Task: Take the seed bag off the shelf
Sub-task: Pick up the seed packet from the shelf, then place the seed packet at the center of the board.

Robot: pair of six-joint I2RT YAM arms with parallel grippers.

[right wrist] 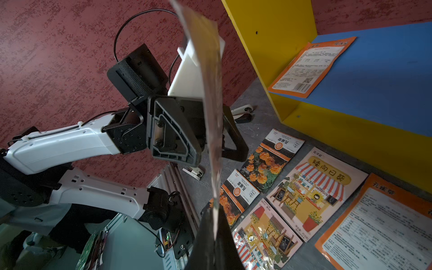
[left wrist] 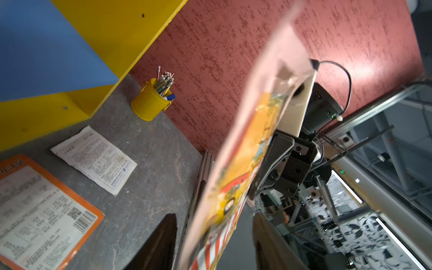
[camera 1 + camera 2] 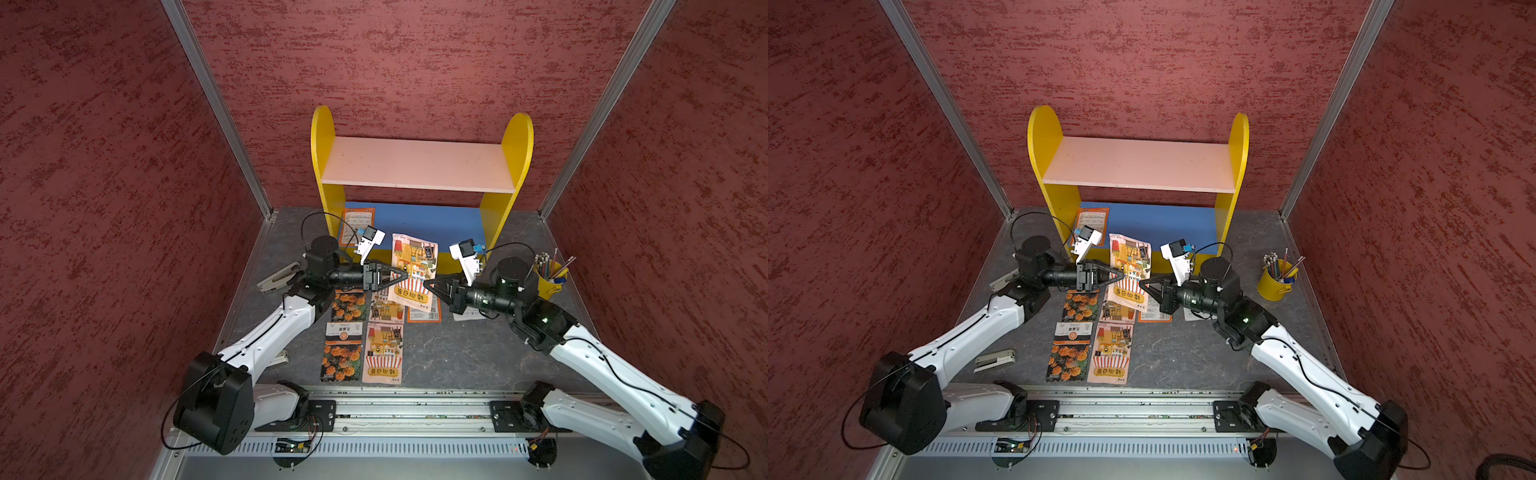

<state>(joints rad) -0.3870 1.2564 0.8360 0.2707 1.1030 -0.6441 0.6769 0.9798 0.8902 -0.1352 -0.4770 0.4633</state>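
The shelf [image 3: 419,164] stands at the back wall, with yellow sides, a bare pink upper board and a blue lower board. A seed bag [image 3: 415,259] printed with a yellow shop and a striped awning hangs upright in the air in front of the shelf. My right gripper [image 3: 427,284] is shut on its right edge, and the right wrist view shows the bag [image 1: 211,93] edge-on, rising from the pinched fingers [image 1: 214,231]. My left gripper [image 3: 404,274] is open. The bag [image 2: 247,149] passes between its spread fingers [image 2: 163,238] without being clamped. An orange-bordered bag [image 3: 357,226] lies on the blue board.
Several seed bags [image 3: 361,332] lie flat on the grey table under and in front of the grippers. A yellow cup of pencils [image 3: 548,282] stands at the right, near the right arm. A white leaflet [image 2: 93,159] lies by it. A stapler [image 3: 994,359] lies front left. Red walls close three sides.
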